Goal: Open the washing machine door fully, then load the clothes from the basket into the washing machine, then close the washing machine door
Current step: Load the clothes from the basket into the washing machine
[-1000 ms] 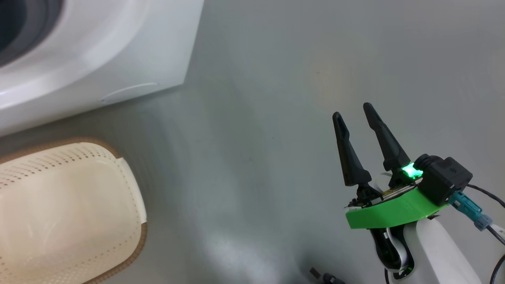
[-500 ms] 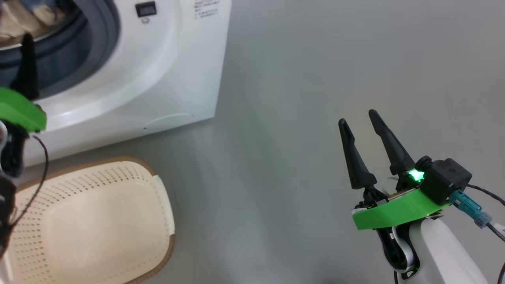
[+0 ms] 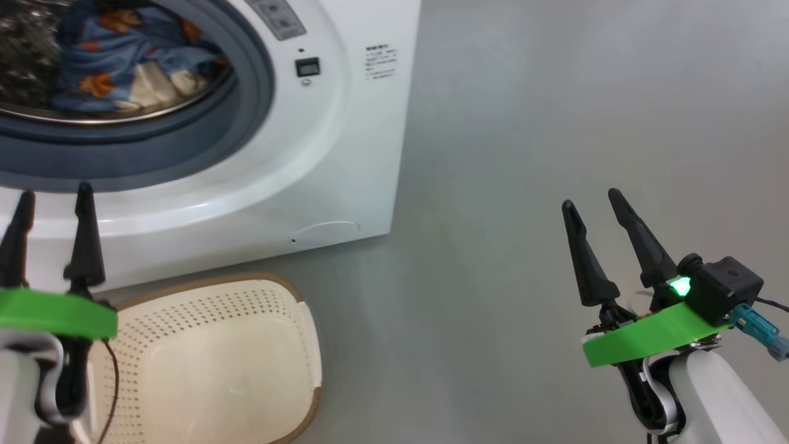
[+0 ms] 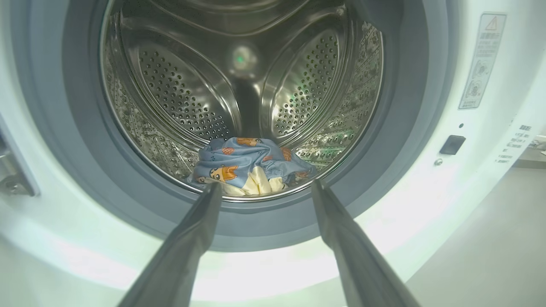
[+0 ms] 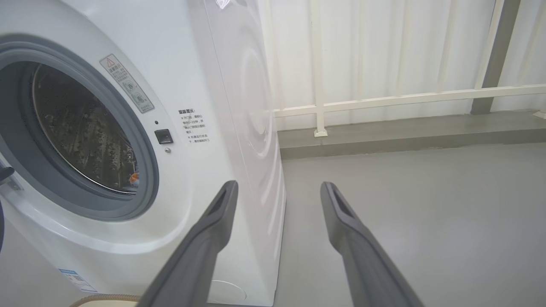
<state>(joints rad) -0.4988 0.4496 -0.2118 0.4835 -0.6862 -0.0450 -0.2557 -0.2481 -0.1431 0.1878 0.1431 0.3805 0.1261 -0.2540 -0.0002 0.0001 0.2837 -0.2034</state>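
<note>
Clothes (image 4: 251,166): bear-print bundle low in the washing machine (image 3: 345,154) drum, so loading looks done.
Basket (image 3: 246,308): empty, on the floor just in front.
Left gripper (image 3: 55,191): my jaws apart, holding nothing, facing the drum.
Right gripper (image 3: 592,197): apart too, parked off to the side; door's next I guess.

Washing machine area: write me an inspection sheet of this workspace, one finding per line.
Surface: grey floor, bare and smooth.
Job's things: washing machine opening uncovered; clothes at the front of the drum; basket before the machine, empty.
Clutter: nothing seen.
Grippers: left gripper open, facing the drum, empty; right gripper open over bare floor, empty.
Cables: teal-plugged cable at the right wrist; thin dark wire by the left wrist.
Surroundings: white railing and pale wall beyond the machine.
</note>
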